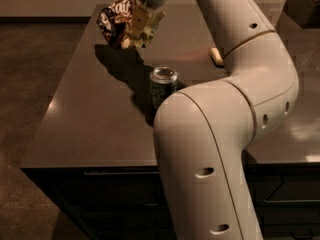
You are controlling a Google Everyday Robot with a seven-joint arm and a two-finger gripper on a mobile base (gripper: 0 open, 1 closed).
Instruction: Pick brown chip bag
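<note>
Robot arm (220,134): white and bulky, fills the frame from 6 o'clock up through centre. It elbows out toward 3 o'clock, then reaches back up to 12 o'clock. Small dark oval holes along the shell.

Table (90,124): dark grey top with a dull sheen, running from 9 o'clock across to 3 o'clock behind the arm. Dark cabinet front (125,204) under its near edge, with a thin handle line visible.

Floor (30,84): brown, on the 9 o'clock side of the table.

Dark box (304,8): far corner at 1–2 o'clock, well apart from everything else. Contents not readable.

Brown chip bag (114,21): at 11 o'clock in frame. Glossy dark brown, white lettering, crumpled and tilted. It appears to be held up off the tabletop, with its shadow (120,64) lying below it on the surface and stretching toward 5 o'clock as far as the can.

Gripper (141,30): at the wrist end of the arm, 12 o'clock in frame, pointing down. The pale fingers (149,24) are drawn in tight on the bag, pinching its 3 o'clock side. Nothing else is in its grasp.

Green can (163,87): upright on the table near frame centre, at 5 o'clock from the bag and well apart from it. Silver top facing up. The arm's lower link crowds its 4 o'clock side; contact cannot be judged.

Sponge (216,57): small, pale yellow, flat on the table at 2 o'clock from the can, partly hidden by the arm.
</note>
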